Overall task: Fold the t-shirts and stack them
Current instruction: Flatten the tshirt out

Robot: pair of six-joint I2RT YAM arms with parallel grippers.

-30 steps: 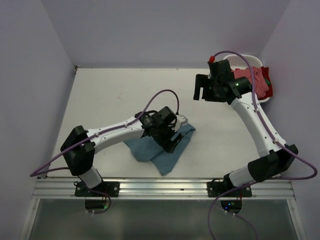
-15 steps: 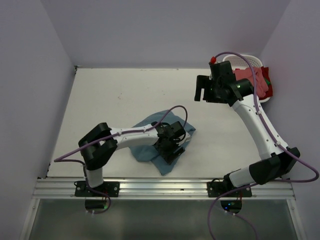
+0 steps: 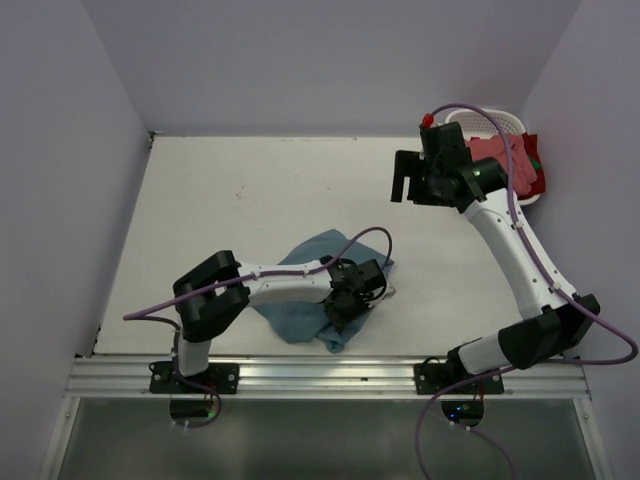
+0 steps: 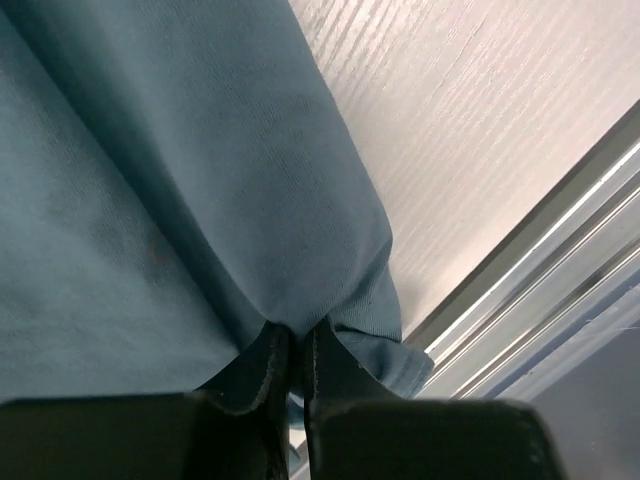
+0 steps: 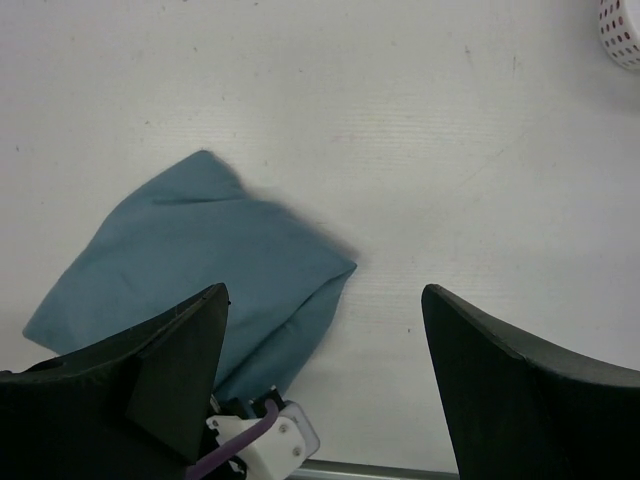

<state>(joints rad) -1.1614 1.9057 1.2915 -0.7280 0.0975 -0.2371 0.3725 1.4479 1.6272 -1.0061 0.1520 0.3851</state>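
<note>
Presently, we are finding the teal-blue t-shirt (image 3: 300, 318) lying bunched on the worktop (image 3: 230, 190), near its front edge. The left jaws are closing tightly on a fold of this shirt, on the side nearest the metal rail (image 4: 560, 260). The wrist view is showing cloth gathering between the two fingers (image 4: 250, 375). The right jaws are standing wide apart and gripping nothing, hanging above the far right part of the worktop. The salmon-red t-shirt (image 3: 515, 165) is sitting heaped in the white basket (image 3: 500, 120) at the far right corner, draping over its rim, well apart from the teal-blue one.
</note>
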